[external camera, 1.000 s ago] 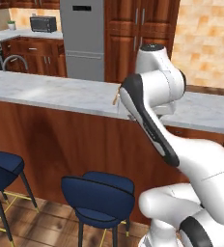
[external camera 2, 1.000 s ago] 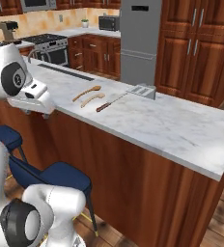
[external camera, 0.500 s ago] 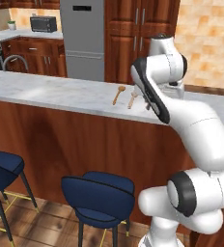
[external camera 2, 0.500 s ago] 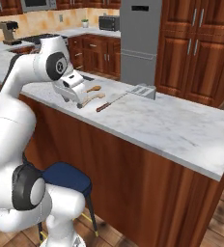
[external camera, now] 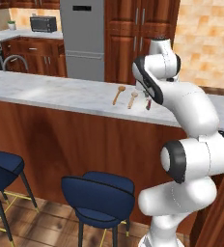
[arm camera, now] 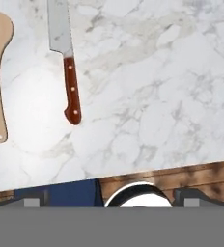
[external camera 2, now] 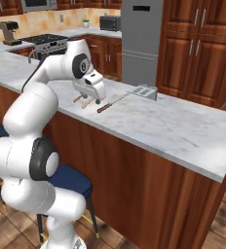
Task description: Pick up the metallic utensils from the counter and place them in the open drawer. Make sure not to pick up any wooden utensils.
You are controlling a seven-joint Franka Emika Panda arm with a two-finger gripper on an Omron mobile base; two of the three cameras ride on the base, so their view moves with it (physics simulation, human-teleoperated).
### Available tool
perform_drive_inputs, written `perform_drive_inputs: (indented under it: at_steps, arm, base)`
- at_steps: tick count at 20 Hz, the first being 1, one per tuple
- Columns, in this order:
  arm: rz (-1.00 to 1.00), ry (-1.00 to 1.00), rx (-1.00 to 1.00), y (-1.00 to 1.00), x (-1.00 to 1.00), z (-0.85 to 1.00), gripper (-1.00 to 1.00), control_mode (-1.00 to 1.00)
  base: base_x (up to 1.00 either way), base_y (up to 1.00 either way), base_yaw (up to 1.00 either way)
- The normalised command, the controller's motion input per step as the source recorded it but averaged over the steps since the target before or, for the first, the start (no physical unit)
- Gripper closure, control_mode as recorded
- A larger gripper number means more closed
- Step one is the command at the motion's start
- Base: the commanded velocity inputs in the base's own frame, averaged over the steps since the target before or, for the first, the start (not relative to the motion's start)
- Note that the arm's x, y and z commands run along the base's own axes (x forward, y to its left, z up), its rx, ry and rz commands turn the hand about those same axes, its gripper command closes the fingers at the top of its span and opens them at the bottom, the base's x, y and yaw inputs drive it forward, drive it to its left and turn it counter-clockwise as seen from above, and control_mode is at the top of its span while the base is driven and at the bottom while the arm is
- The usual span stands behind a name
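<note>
Jaws wide, gripper (external camera 2: 96, 93) over counter (external camera 2: 183, 126) nr knife (arm camera: 68, 67).

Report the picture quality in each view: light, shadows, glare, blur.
Left base view: even light, slightly soft; the two wooden spoons look small and their detail is lost. Right base view: sharper, a dim sheen on the counter, no hard shadows. Hand view: bright and crisp, with a pale washed-out patch on the marble beside the knife, which casts almost no shadow.
</note>
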Motion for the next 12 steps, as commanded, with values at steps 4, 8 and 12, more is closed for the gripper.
perform_drive_inputs:
  at_steps: [4,8,12]
  arm:
    - [0.01,0.0,0.0,0.01,0.58,-0.29,-1.0,-1.0]
    - [0.05,0.0,0.02,-0.11,0.9,-0.5,-1.0,-1.0]
    - [0.09,0.01,0.05,-0.26,0.67,-0.36,-1.0,-1.0]
  base:
    - [0.0,0.0,0.0]
    - [0.0,0.0,0.0]
    - [0.0,0.0,0.0]
